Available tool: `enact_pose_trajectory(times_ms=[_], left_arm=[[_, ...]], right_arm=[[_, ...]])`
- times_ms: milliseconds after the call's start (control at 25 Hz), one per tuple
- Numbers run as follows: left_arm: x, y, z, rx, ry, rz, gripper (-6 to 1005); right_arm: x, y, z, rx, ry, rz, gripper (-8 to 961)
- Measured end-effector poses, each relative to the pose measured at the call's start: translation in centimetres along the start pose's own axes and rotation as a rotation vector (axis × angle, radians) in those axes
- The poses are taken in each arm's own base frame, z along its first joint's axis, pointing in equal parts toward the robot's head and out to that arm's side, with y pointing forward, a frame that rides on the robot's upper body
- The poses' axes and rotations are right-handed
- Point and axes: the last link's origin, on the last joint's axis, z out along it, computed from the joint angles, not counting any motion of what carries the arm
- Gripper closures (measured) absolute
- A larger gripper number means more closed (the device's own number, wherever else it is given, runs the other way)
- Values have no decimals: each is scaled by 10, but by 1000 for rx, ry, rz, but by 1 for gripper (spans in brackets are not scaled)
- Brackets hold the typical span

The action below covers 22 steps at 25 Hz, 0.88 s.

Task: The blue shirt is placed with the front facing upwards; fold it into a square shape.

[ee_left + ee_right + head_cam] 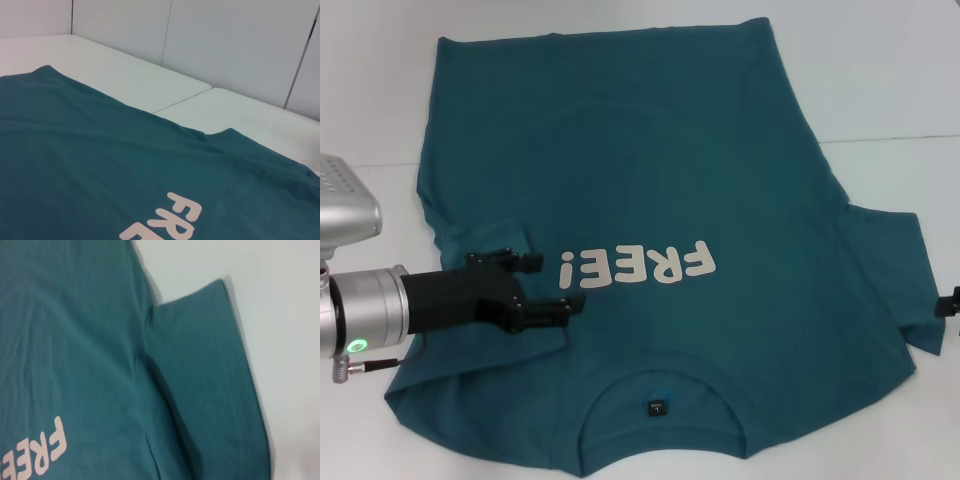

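one blue shirt (700,150) front up, left hand (548,285) above it

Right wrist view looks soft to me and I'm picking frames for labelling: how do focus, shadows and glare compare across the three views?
Head view: sharp, even light, the blue shirt lettering crisp, a shadow under the left gripper, no glare. Left wrist view: clear, with a flat, shadowless white table. Right wrist view: slightly blurred, with a soft shadow along the sleeve fold.

Left pincer (548,285) over shirt's (670,180) left side
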Motion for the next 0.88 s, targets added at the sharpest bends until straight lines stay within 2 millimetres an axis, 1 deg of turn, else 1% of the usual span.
enact_pose_trajectory(times_ms=[120,320,680,880], left_arm=[[0,1,1,-2,-1,2,92],[0,1,2,-5,-10,6,93],[0,3,3,-15,-13,7,92],[0,3,3,-15,-13,7,94]], right_arm=[[2,-2,0,4,3,3,503],[6,-7,-1,8,9,16,280],[9,-8,0,7,16,21,113],[10,-7,3,6,13,23,118]])
